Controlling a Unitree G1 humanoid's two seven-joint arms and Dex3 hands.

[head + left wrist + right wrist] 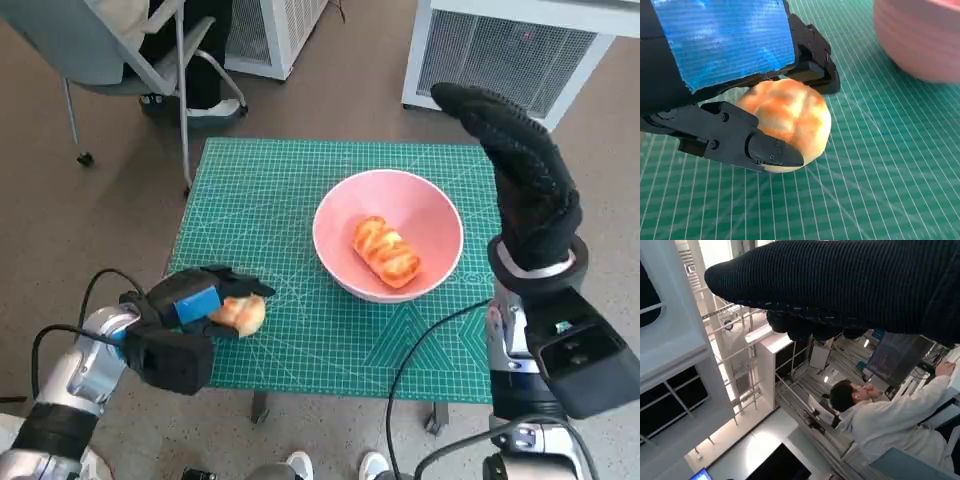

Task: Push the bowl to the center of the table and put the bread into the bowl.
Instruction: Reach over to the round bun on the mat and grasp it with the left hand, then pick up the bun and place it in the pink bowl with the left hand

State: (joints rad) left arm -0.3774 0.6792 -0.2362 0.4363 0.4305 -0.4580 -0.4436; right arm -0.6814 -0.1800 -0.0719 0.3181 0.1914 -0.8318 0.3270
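A pink bowl stands on the green cutting mat, right of the table's middle, with a braided golden bread inside it. Near the mat's front left corner my left hand grips a second, round bread roll. In the left wrist view black fingers close around the roll from both sides, low over the mat, and the bowl shows blurred beyond. My right hand is raised beside the bowl's right side, fingers stretched out, holding nothing; its glove shows in the right wrist view.
A grey chair stands beyond the table's far left corner, with a person's legs behind it. White units stand on the floor at the back. Cables hang off the front edge. A person appears in the right wrist view.
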